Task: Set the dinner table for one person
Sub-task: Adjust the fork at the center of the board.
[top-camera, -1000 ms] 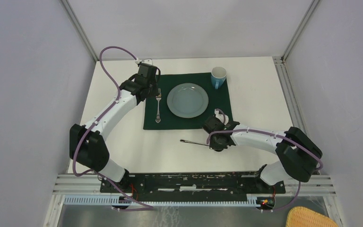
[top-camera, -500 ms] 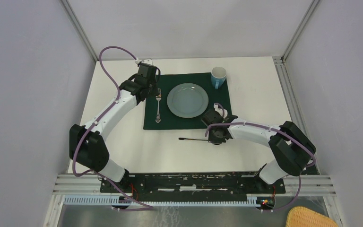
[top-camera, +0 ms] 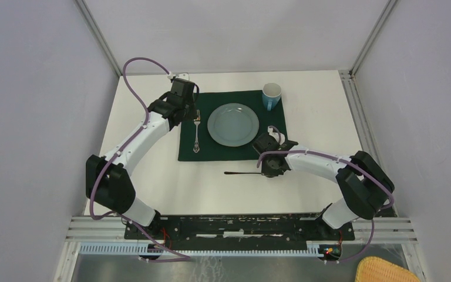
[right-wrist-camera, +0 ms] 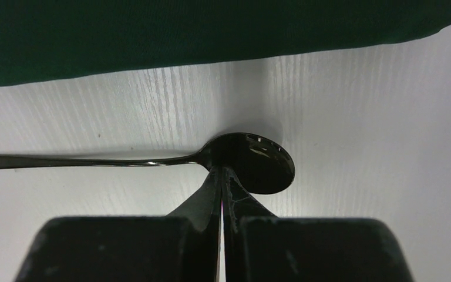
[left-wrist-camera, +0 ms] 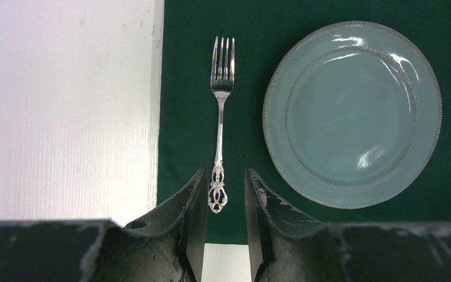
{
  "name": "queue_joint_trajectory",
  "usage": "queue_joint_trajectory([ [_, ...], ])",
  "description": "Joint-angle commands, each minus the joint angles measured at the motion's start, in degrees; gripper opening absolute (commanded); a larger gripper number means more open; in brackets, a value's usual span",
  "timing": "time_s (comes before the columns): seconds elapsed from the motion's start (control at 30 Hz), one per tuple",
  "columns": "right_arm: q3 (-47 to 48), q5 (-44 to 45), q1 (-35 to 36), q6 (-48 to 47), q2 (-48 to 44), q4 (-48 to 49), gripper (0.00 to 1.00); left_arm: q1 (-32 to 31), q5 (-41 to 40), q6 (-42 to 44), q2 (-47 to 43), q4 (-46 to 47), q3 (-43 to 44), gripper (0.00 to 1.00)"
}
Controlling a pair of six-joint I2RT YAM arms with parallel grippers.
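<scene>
The white dinner table [top-camera: 152, 176] bears a dark green cloth [top-camera: 211, 154] with a pale blue plate [top-camera: 233, 124], a silver fork [top-camera: 197, 132] left of it and a blue mug [top-camera: 271, 94] at its far right corner. My left gripper [left-wrist-camera: 225, 182] is open and hovers high over the fork without touching it. My right gripper [right-wrist-camera: 222, 170] is shut with its tips against the bowl of a dark spoon [right-wrist-camera: 258, 167]. The spoon [top-camera: 241, 173] lies level just in front of the cloth's near edge, its handle pointing left. I cannot tell whether it touches the table.
The plate [left-wrist-camera: 352, 114] sits right of the fork on the cloth [left-wrist-camera: 182, 88]. The cloth's near edge [right-wrist-camera: 152, 35] is close beyond the spoon. Bare white table [right-wrist-camera: 358, 147] lies around the right gripper. A woven basket [top-camera: 384, 270] sits off the table at the near right.
My right gripper has moved the spoon a little farther from the base, toward the cloth's near edge. The left arm has not moved.
</scene>
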Motion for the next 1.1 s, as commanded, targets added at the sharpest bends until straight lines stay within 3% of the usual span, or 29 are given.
queue_joint_trajectory([
  [0.0,3.3,1.4,-1.1,-1.4,1.3,1.1,0.00,0.2,-0.3,1.8,-2.7,0.6,1.0,0.36],
  [0.37,11.5,1.7,-3.3,-5.8,7.9,-0.4,0.00,0.2,-0.7,2.1,-3.3,0.4,0.7,0.36],
  [0.73,6.6,1.1,-3.3,-3.6,-3.8,-3.0,0.00,0.1,3.5,1.5,-5.7,0.6,-1.0,0.35],
  [0.9,2.6,-3.2,-3.1,-2.3,-9.0,-0.3,0.02,0.0,5.1,1.7,-6.9,0.5,-2.6,0.33],
  [1.07,0.7,-3.7,-2.2,-0.7,-12.7,-1.5,0.02,-1.0,10.4,2.9,-9.2,0.3,-4.0,0.16],
])
